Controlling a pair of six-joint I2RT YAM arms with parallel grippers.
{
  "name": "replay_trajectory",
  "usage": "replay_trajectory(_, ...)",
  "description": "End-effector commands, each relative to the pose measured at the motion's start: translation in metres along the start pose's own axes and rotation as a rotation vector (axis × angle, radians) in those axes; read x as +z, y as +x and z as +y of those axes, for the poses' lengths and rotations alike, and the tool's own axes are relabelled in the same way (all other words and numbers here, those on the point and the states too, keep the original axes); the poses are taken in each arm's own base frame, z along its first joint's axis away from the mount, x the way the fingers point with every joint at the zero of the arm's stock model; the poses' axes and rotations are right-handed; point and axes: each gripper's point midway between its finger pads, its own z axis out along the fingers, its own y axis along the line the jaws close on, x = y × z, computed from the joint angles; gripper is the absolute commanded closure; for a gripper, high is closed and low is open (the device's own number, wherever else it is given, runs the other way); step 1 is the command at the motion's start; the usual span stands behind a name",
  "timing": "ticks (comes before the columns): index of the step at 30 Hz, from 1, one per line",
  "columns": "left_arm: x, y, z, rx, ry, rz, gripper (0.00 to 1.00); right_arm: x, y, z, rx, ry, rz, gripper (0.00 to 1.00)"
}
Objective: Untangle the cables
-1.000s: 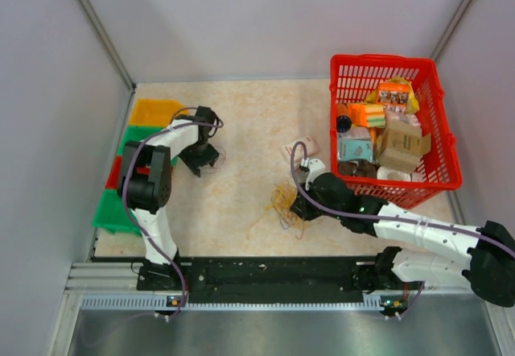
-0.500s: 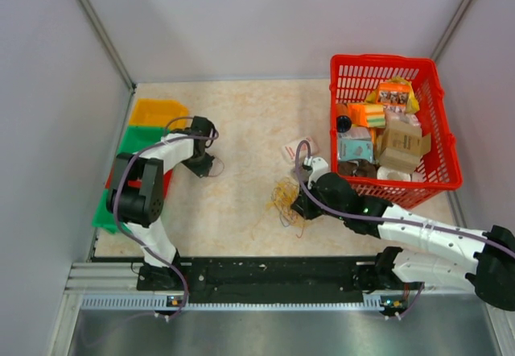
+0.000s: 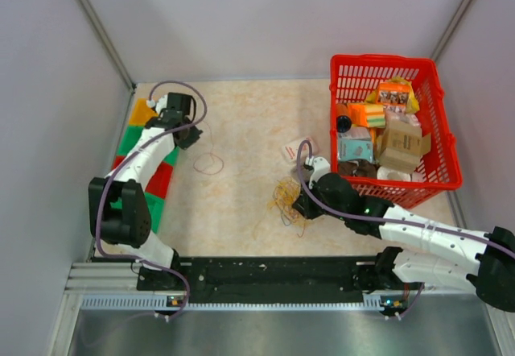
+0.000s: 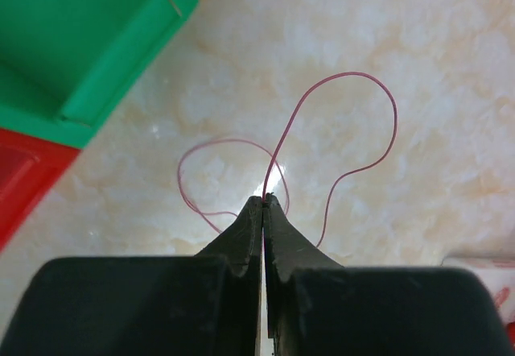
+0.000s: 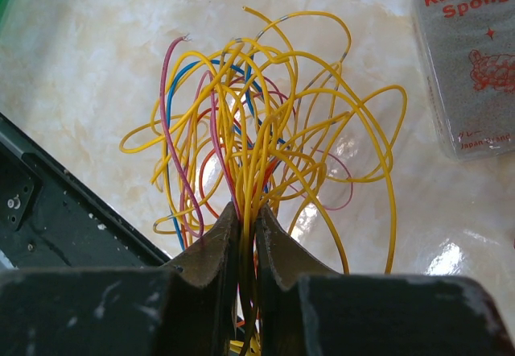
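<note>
Cable tangle [image 5: 265, 130]: a loose bundle, mostly yellow strands with a few blue, red and pink ones. It sits on the bench [image 3: 241, 114] right of centre, just off the near-left corner of the red basket [image 3: 358, 74]. The loops fan outward from the right hand [image 5: 245, 211]. Its fingers are pinched nearly together around the gathered base of the bundle, with many strands running down between them.

Pink wire [image 4: 322, 146]: a single thin strand, well apart from the tangle, on the left part of the bench. In the left wrist view it curls into two open loops, one wide on the right and one smaller on the left. The strands meet at the tips of the left hand [image 4: 264, 201]. That hand is closed tight on the wire, with no gap between the fingers. Whether the loops rest on the bench or hang just above it, cannot tell.

Sponge packet [image 5: 475, 58]: flat on the bench, near the tangle on its far side, not touching the strands.

Basket: full of boxes and packets, far right.

Left edge of bench: a row of bins. The green bin [image 4: 72, 42] and red bin [image 4: 20, 179] lie side by side just beside the left hand.
</note>
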Motion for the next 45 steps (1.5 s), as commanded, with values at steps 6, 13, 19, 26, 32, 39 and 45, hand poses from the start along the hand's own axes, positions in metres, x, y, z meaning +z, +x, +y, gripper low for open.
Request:
replay_trajectory(6, -0.047, -0.107, -0.017, 0.047, 0.158, -0.186, 1.0, -0.001, -0.023, 0.01, -0.016, -0.013, -0.051, 1.0)
replay_trajectory(13, -0.108, -0.188, -0.038, 0.045, 0.293, -0.334, 1.0, 0.001, -0.021, 0.014, -0.018, -0.032, -0.028, 1.0)
replay_trajectory(19, -0.171, -0.232, -0.063, 0.073, 0.434, -0.479, 1.0, 0.005, -0.022, 0.018, -0.022, -0.041, -0.012, 1.0)
replay_trajectory(26, -0.197, -0.276, -0.068, 0.036, 0.506, -0.547, 1.0, 0.01, -0.022, 0.022, -0.028, -0.053, 0.008, 1.0)
replay_trajectory(32, -0.23, -0.302, -0.075, 0.021, 0.567, -0.642, 1.0, 0.014, -0.022, 0.024, -0.035, -0.053, 0.024, 1.0)
replay_trajectory(39, -0.24, -0.321, -0.053, -0.023, 0.505, -0.717, 1.0, 0.016, -0.022, 0.024, -0.035, -0.058, 0.033, 1.0)
replay_trajectory(45, -0.287, -0.32, -0.065, -0.037, 0.726, -0.708, 1.0, 0.018, -0.022, 0.025, -0.038, -0.057, 0.038, 1.0)
